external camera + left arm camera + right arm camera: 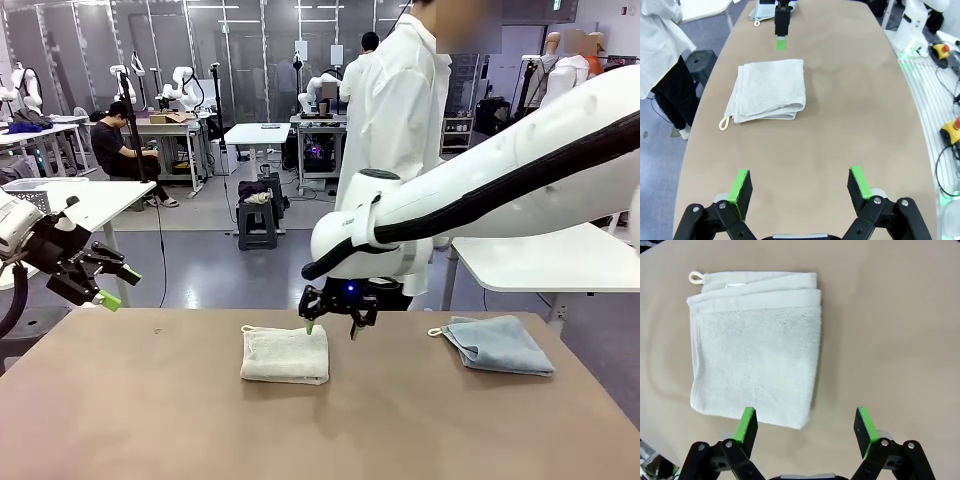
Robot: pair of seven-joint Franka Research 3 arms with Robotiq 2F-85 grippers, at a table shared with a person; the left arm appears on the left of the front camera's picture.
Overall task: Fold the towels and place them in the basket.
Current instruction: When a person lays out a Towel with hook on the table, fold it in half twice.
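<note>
Front view: the table carries two folded towels and no container stands on it. The cream-white towel lies near the middle, folded into a thick square, its small loop at the far-left corner. The pale blue-grey towel lies well apart to the right, folded flatter, its loop pointing left. The right gripper hangs just above the far edge of the cream-white towel with its fingers spread and nothing between them. The left gripper is held off the table's left end, raised, fingers apart and empty. A person in a white coat stands at the far side. No writing can be read on either towel.

Left wrist view: the left gripper shows both green pads wide apart over bare tabletop — nothing held. Ahead lies the cream-white towel, layers stacked at one edge, loop lying on the table surface. Beyond it one green-tipped finger of the right gripper comes down, and a corner of the pale blue-grey towel lies at the far end.

Right wrist view: the right gripper is spread open above the cream-white towel — one pad over its near edge, the other over bare table. A sewn label edge sits near the loop, too small to read.
</note>
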